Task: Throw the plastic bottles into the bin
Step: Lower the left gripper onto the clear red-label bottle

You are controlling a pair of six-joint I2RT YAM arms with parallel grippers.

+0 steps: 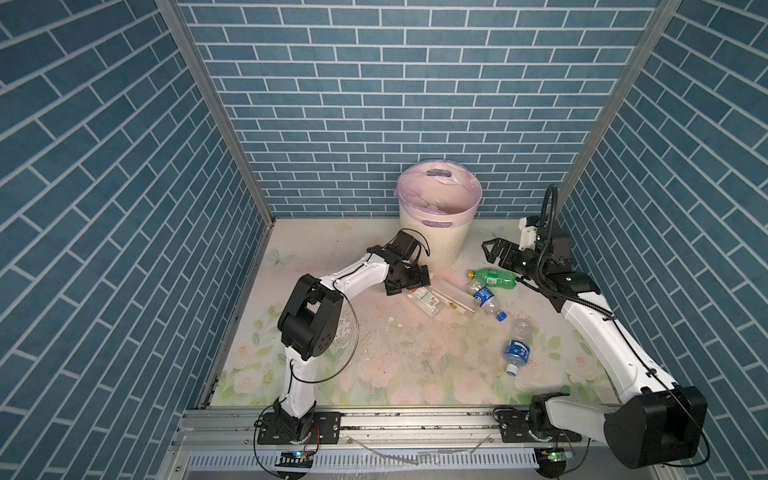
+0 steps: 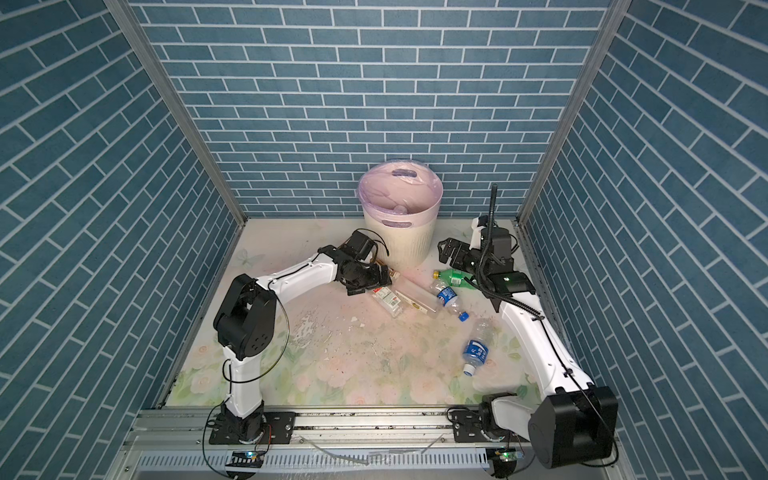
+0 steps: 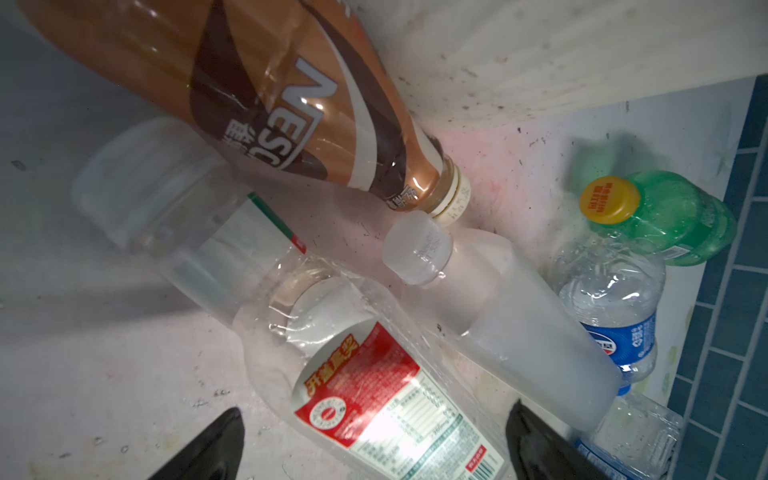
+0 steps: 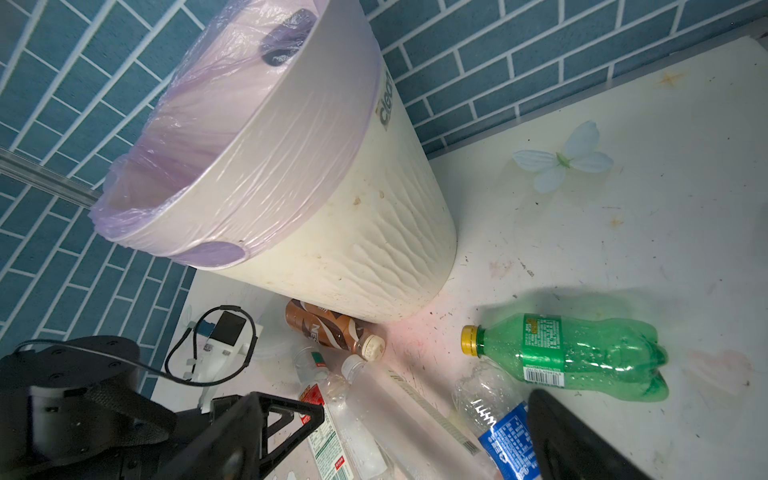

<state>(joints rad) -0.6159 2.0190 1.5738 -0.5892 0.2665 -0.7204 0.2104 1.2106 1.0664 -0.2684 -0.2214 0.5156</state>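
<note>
The cream ribbed bin (image 1: 438, 232) (image 4: 332, 216) with its lilac liner stands at the back wall. In front of it lie several plastic bottles: a brown one (image 3: 257, 95) against its base, a clear red-labelled one (image 3: 374, 395) (image 1: 424, 297), a frosted one (image 3: 519, 324), a blue-labelled one (image 3: 615, 316) and a green one (image 1: 492, 277) (image 4: 573, 357). Another blue-labelled bottle (image 1: 517, 347) lies apart, nearer the front. My left gripper (image 3: 376, 449) (image 1: 415, 284) is open, with its fingers either side of the red-labelled bottle. My right gripper (image 1: 494, 251) (image 4: 428, 411) hangs open above the pile, holding nothing.
Blue brick-pattern walls close the floral table (image 1: 395, 353) on three sides. An aluminium rail (image 1: 415, 419) carrying both arm bases runs along the front. The right arm (image 1: 602, 332) stretches along the right wall.
</note>
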